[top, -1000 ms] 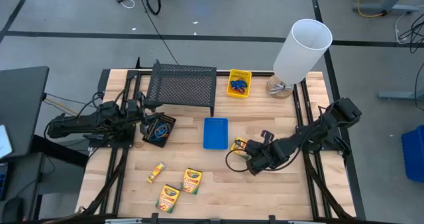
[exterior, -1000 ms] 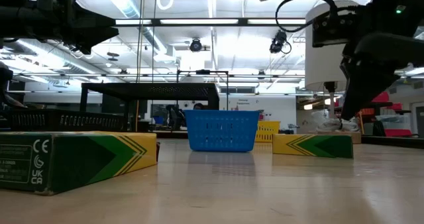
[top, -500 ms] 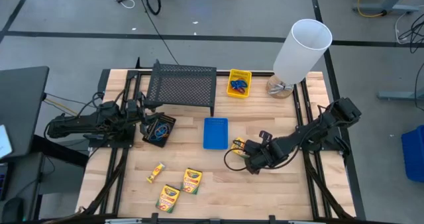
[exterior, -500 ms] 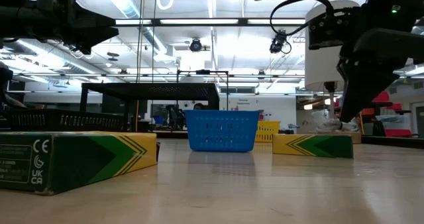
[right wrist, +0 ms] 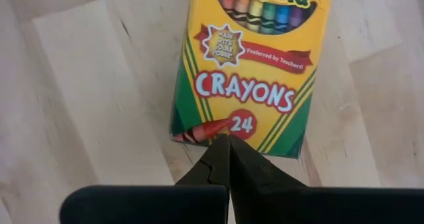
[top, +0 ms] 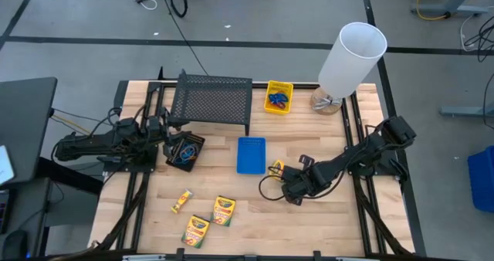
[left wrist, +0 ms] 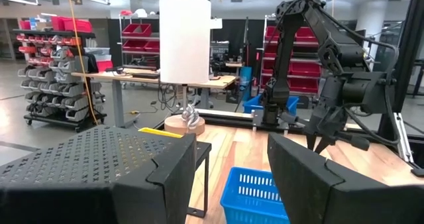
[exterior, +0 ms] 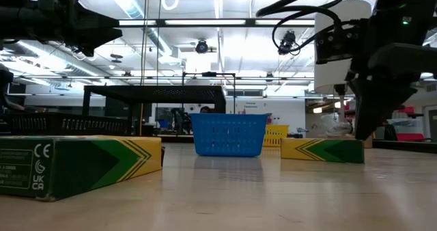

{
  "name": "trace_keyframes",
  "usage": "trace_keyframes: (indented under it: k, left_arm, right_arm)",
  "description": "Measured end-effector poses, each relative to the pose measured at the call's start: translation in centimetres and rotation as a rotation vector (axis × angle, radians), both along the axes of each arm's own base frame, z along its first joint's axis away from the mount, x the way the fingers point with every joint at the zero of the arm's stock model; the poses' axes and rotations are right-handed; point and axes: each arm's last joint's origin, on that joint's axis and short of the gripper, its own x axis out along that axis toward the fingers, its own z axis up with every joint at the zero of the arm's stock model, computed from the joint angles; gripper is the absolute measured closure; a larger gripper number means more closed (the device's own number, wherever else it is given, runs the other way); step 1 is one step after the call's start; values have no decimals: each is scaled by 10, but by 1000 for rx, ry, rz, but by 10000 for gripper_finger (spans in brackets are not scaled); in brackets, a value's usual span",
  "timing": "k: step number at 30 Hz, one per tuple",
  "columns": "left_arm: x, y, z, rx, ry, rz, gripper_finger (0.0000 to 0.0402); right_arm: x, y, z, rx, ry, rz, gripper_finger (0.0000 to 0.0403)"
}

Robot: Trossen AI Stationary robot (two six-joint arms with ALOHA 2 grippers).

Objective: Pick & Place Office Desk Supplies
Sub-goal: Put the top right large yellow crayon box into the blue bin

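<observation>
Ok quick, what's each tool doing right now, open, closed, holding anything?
Left tool: open, holding nothing, by the black bin.
Right tool: closed, empty, tips over the crayon box.

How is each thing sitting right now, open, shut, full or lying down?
Right gripper: shut, over the crayon box.
Crayon box: lying flat, closed.
Left gripper: open, holding nothing.
Blue bin: upright, looks empty.
Yellow bin: holds loops.
Black bin: holds loops.
White cylinder: upright.

2 dark, jointed arms carry looping black cables, and the right gripper point(right wrist: 228, 159) has tapered black fingers.
</observation>
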Motion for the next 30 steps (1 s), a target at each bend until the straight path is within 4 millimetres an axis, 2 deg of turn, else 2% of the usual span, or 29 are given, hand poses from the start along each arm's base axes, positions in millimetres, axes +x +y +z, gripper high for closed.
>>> trace_keyframes:
  k: [7, 15, 30]
  left_arm:
    - [0, 0, 0, -1, 3, 0, 208]
    - [0, 0, 0, -2, 3, -1, 208]
    - [0, 0, 0, -1, 3, -4, 208]
  right_arm:
    - [1, 1, -2, 23, 15, 2, 403]
    - [0, 2, -7, 145, 85, 8, 403]
    - [2, 2, -15, 104, 94, 2, 403]
